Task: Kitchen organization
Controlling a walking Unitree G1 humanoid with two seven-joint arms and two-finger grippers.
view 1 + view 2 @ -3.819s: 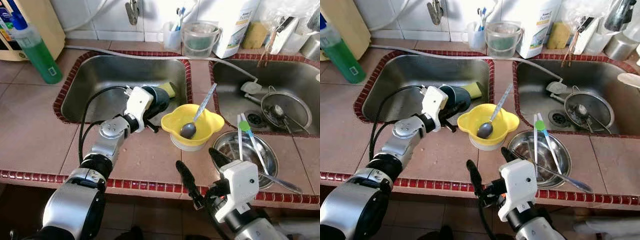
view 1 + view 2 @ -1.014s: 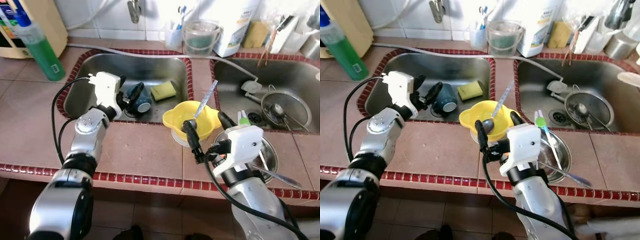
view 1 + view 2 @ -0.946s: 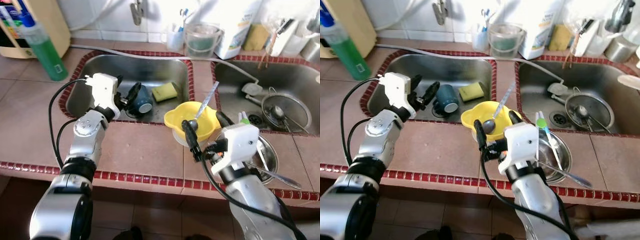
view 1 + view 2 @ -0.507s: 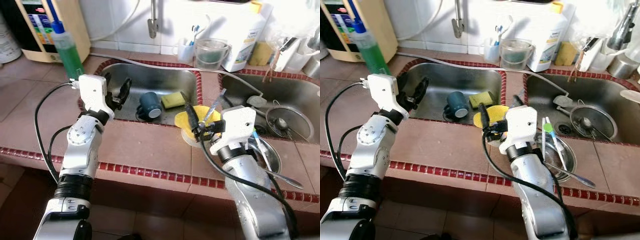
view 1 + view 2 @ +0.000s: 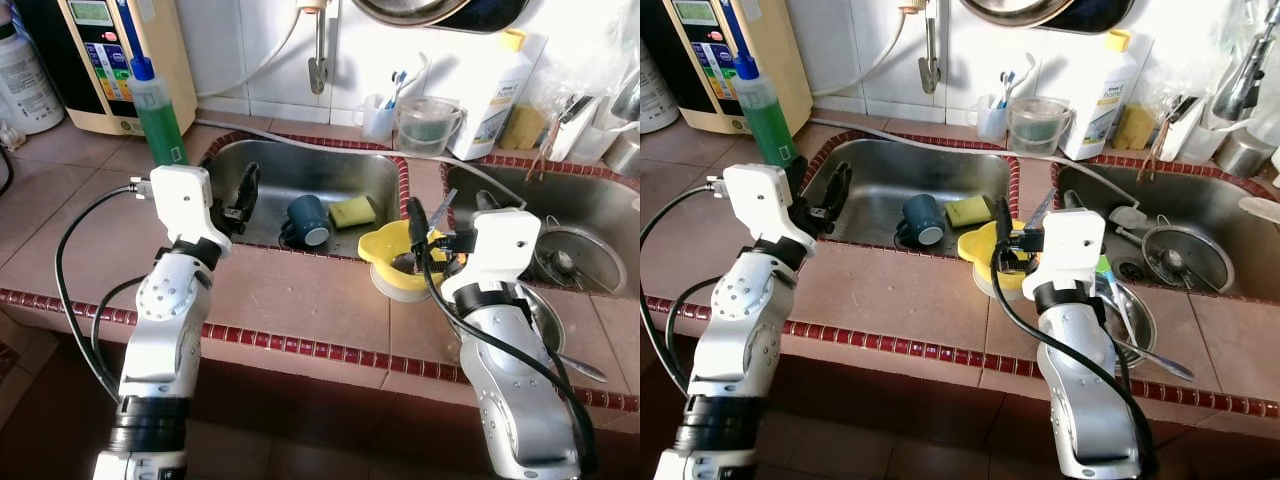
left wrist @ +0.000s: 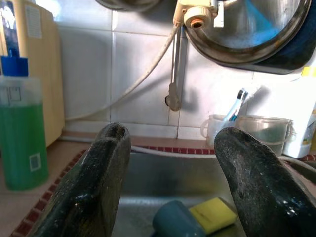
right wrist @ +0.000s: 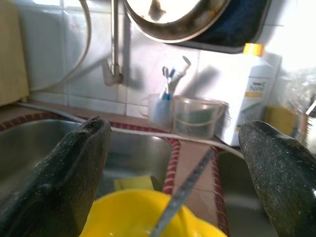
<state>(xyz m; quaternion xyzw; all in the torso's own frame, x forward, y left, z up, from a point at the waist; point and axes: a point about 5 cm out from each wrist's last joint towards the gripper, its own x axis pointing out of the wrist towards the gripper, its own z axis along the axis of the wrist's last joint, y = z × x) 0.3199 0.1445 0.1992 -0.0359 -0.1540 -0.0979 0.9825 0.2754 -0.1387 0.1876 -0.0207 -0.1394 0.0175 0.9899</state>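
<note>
I've got both arms raised over the tiled worktop (image 5: 290,300). My left pincer (image 5: 243,195) hangs wide and empty at the left sink (image 5: 300,175) rim, nine o'clock of the blue mug (image 5: 306,220) lying beside the yellow sponge (image 5: 353,211). My right pincer (image 5: 1012,237), spread wide, hovers above the yellow bowl (image 5: 392,262) with its spoon (image 7: 182,195), holding nothing.
</note>
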